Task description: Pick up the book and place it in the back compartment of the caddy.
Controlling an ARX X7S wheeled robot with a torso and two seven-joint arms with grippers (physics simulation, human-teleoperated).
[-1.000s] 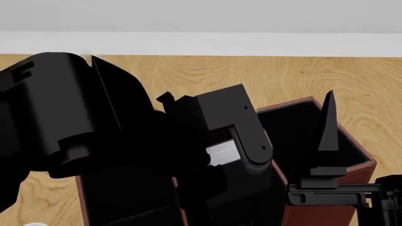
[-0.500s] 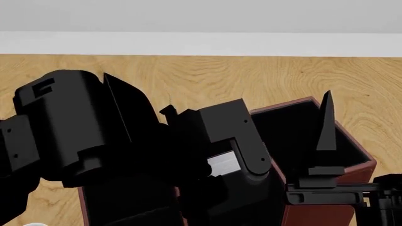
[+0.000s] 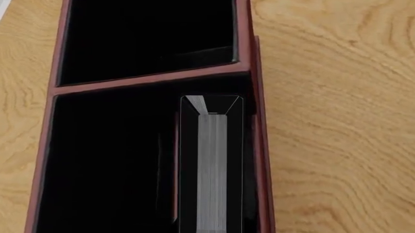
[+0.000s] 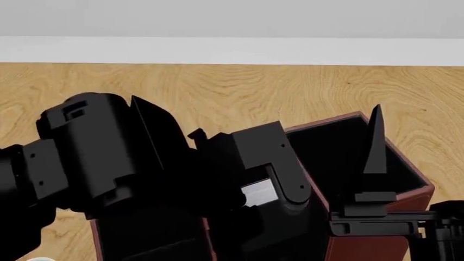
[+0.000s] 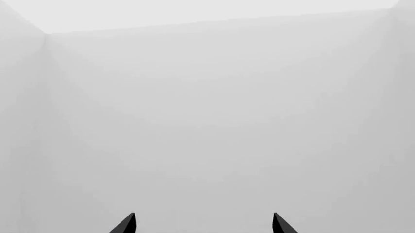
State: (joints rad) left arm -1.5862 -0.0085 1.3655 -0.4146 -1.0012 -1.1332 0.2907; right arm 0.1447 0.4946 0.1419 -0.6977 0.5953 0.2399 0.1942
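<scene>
The book [image 3: 211,170] shows edge-on in the left wrist view, its grey pages squeezed between two black fingers. My left gripper [image 3: 212,100] is shut on it. It hangs inside a large cell of the caddy [image 3: 149,81], close to one long red-brown wall. A divider separates that cell from another one; I cannot tell which is the back one. In the head view the book's pale face [image 4: 257,193] peeks out under my left arm, above the caddy [image 4: 417,187]. My right gripper [image 5: 203,224] is open and points up at a blank wall, with one finger [image 4: 375,144] standing over the caddy.
The caddy rests on a wooden table [image 4: 254,92] that ends at a white wall [image 4: 232,50] at the back. My left arm [image 4: 101,157] hides most of the caddy's left part in the head view.
My left arm has come down and shifted right in the head view, lowering the book toward the caddy. The right arm has hardly moved.
</scene>
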